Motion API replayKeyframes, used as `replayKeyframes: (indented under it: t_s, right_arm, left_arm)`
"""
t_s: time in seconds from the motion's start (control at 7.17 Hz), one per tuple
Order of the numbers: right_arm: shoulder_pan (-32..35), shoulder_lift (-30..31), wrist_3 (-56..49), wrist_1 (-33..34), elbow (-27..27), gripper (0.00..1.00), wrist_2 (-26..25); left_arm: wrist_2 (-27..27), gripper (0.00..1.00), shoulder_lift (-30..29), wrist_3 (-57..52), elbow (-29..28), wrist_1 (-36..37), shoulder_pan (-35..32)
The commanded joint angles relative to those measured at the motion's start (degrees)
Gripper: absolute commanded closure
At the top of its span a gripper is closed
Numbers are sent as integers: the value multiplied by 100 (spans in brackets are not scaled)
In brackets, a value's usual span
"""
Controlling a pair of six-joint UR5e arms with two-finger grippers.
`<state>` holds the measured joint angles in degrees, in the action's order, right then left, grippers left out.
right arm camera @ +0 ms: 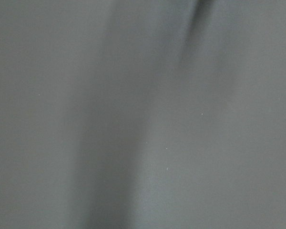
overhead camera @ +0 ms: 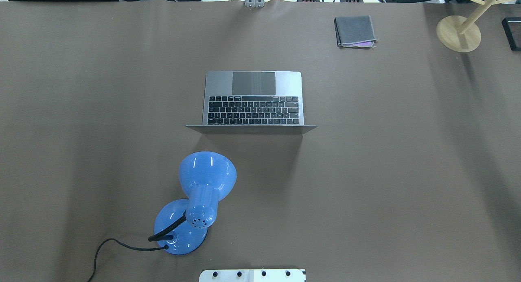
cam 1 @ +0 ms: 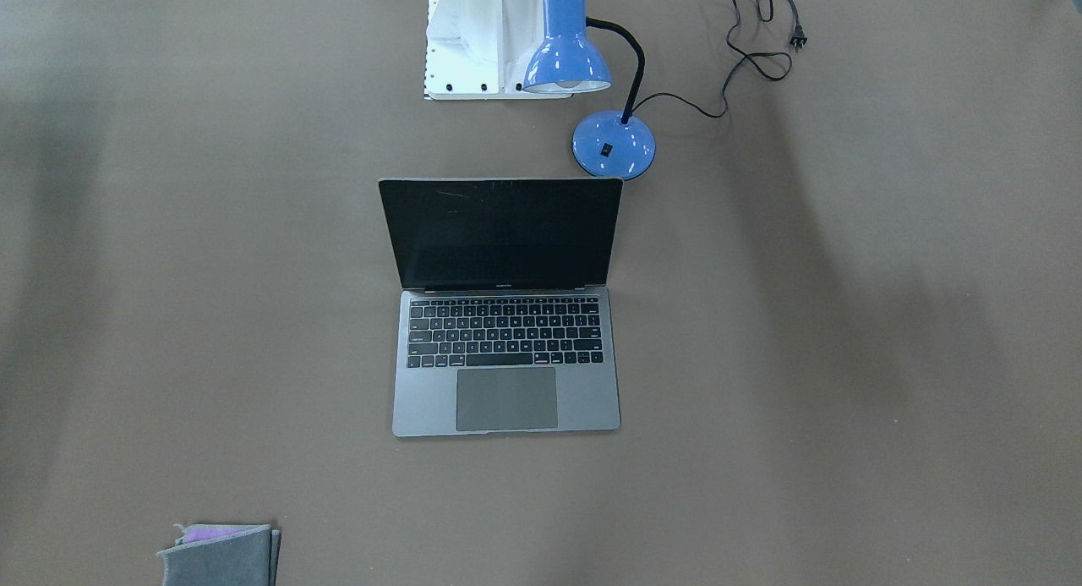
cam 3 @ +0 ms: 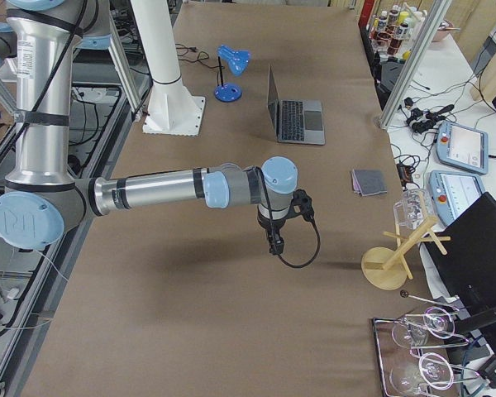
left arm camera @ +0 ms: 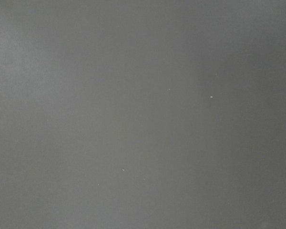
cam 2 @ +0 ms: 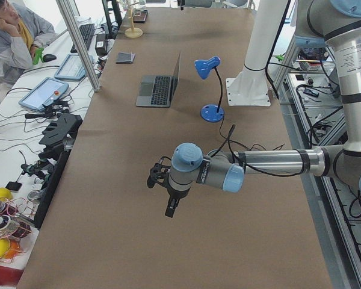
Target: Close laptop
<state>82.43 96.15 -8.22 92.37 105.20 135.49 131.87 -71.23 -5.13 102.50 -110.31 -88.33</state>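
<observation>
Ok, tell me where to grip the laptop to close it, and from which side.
Probably the free top edge of the laptop lid, mid-width, reached from the robot's side: the lid stands near upright, screen facing away. The blue lamp crowds the robot's left; favour its right.

laptop (cam 1: 585, 400): matt grey metal body | keyboard (cam 1: 505, 332): matt black keys | screen (cam 1: 500, 235): glossy black | lamp (overhead camera: 207, 174): glossy blue painted shade and base | table (cam 1: 845, 358): smooth matt brown covering | cloth (overhead camera: 355, 29): soft grey fabric | stand (overhead camera: 458, 33): pale smooth wood
</observation>
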Motion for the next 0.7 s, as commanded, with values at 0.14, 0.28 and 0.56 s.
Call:
replayKeyframes:
  t_s: [0.14, 0.28, 0.56]
  right_arm:
    - [1, -8, 57, 0, 1, 0, 4]
    - [-8, -9, 135, 0, 10, 0, 38]
    - [-25, -35, 136, -9, 18, 0, 48]
  left_arm:
    - [32, 2, 188, -348, -46, -96, 0]
    - [32, 2, 241, -322, -20, -96, 0]
    - [41, 2, 241, -322, -37, -88, 8]
